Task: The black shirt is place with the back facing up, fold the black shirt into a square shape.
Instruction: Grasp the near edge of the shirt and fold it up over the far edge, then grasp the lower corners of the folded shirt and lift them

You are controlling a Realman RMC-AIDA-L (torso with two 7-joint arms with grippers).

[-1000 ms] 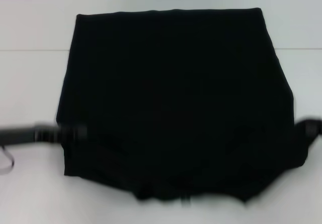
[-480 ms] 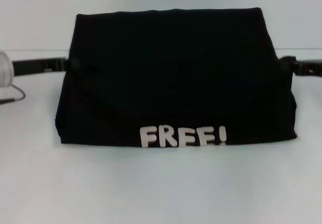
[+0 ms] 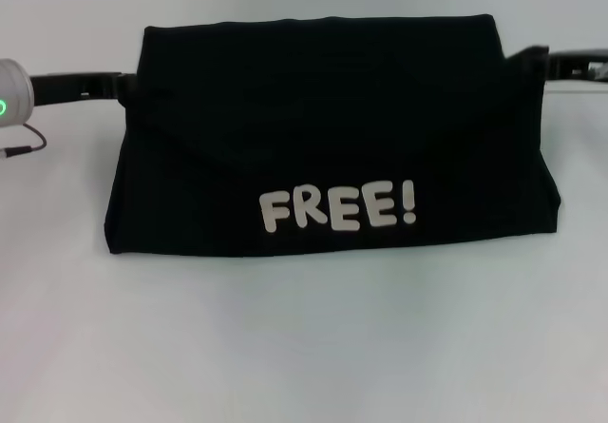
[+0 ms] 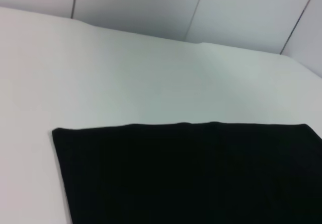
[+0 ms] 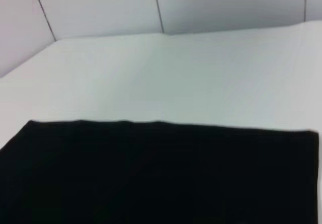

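The black shirt (image 3: pixel 332 128) lies across the middle of the white table in the head view. A flap with the white "FREE!" lettering (image 3: pixel 337 207) is turned over and faces me. My left gripper (image 3: pixel 128 86) is at the shirt's far-left side and my right gripper (image 3: pixel 532 62) is at its far-right side. Each grips the flap's edge, and the fingertips merge with the dark cloth. The shirt fills the lower part of the left wrist view (image 4: pixel 191 173) and of the right wrist view (image 5: pixel 161 173), showing a straight far edge.
The white table (image 3: pixel 304 347) stretches in front of the shirt. My left arm's white wrist with a green light (image 3: pixel 8 105) and a thin cable (image 3: pixel 24 147) are at the left edge. Wall panels (image 4: pixel 141 7) stand beyond the table.
Both grippers have moved from the near side toward the far edge, carrying the flap over. The "FREE!" lettering came into sight and shifted farther from me.
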